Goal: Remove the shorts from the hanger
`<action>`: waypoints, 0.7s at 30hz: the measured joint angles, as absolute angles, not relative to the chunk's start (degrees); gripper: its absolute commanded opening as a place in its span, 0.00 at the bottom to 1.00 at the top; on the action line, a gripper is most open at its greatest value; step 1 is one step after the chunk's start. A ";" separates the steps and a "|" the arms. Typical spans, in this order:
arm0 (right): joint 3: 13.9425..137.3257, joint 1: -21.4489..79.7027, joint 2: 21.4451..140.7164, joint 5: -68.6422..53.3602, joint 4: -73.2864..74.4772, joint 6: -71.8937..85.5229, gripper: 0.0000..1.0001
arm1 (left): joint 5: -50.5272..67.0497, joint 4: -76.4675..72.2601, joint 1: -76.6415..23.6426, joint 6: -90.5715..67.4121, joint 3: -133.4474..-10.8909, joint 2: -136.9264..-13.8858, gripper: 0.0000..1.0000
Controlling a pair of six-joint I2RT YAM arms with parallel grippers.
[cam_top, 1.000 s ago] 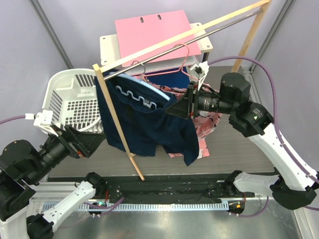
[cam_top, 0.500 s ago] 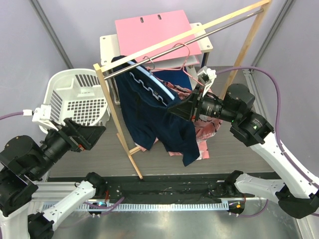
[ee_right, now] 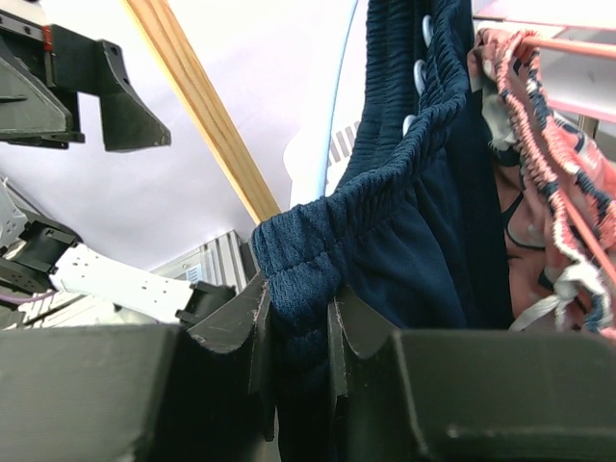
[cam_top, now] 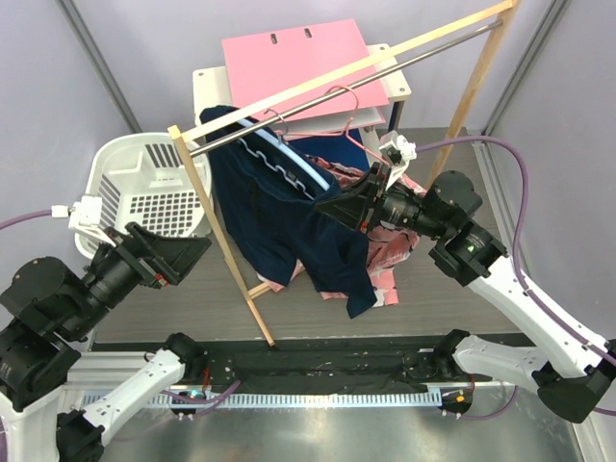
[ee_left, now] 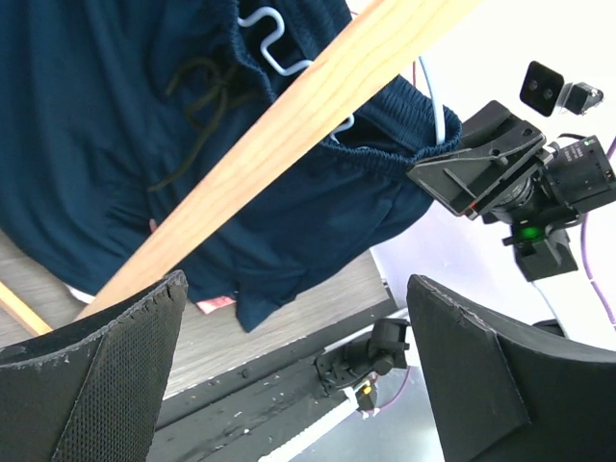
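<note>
The navy shorts point(cam_top: 289, 221) hang from a light blue hanger point(cam_top: 289, 159) on the metal rail of a wooden rack. My right gripper point(cam_top: 327, 207) is shut on their elastic waistband point(ee_right: 318, 241), with cloth pinched between the jaws at the gripper point(ee_right: 298, 303). The pink printed shorts point(cam_top: 390, 245) hang behind on a pink hanger point(cam_top: 351, 111) and show at right in the right wrist view point(ee_right: 549, 192). My left gripper point(cam_top: 188, 252) is open and empty, left of the rack post; the left wrist view shows the gripper point(ee_left: 296, 284) facing the navy shorts point(ee_left: 115, 115) from a distance.
The rack's slanted wooden post point(cam_top: 217, 226) stands between my left gripper and the shorts. A white laundry basket point(cam_top: 135, 188) sits at the left. A white stand with a pink board point(cam_top: 298, 58) is behind the rack.
The navy shorts have turned with my right gripper, which still holds the waistband. The rack post has shifted slightly left. My left gripper has moved up and right.
</note>
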State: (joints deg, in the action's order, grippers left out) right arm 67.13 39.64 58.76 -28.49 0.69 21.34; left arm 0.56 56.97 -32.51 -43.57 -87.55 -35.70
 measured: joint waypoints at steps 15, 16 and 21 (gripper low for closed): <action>62.72 39.64 56.21 -28.84 -6.72 24.71 0.01 | -0.93 55.90 -32.51 -45.93 -85.14 -34.46 0.93; 62.52 39.64 56.03 -28.84 -6.87 25.21 0.01 | -1.56 55.92 -32.51 -46.06 -84.95 -34.35 0.93; 62.11 39.64 55.88 -29.10 -8.64 28.51 0.01 | -4.40 55.88 -32.51 -46.50 -84.82 -33.61 0.93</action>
